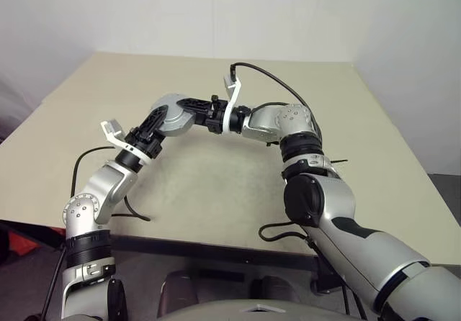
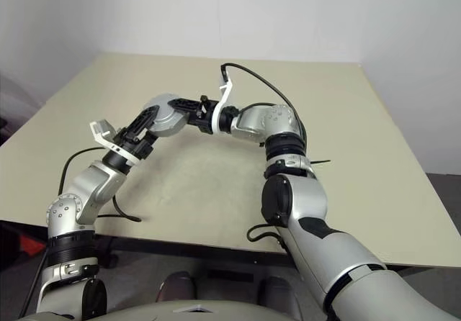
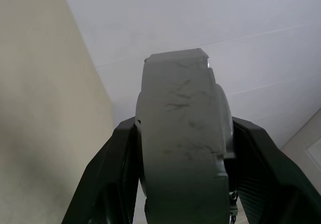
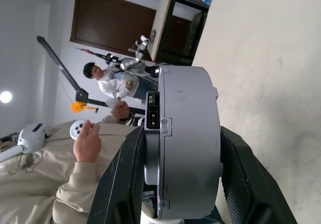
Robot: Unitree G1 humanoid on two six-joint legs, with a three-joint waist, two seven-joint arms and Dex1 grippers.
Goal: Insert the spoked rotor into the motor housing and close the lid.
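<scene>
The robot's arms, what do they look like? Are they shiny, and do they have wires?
Both arms are shiny silver metal with black bands at the joints. The left gripper and right gripper each have two black fingers, with a white clip-like bracket at the wrist. Black cables loop out from the arms.

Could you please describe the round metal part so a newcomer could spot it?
Above the beige table, find where the left gripper and right gripper meet in mid-air. Clamped between them is the motor housing, a silvery-grey drum, the only pale thing among black fingers.
</scene>
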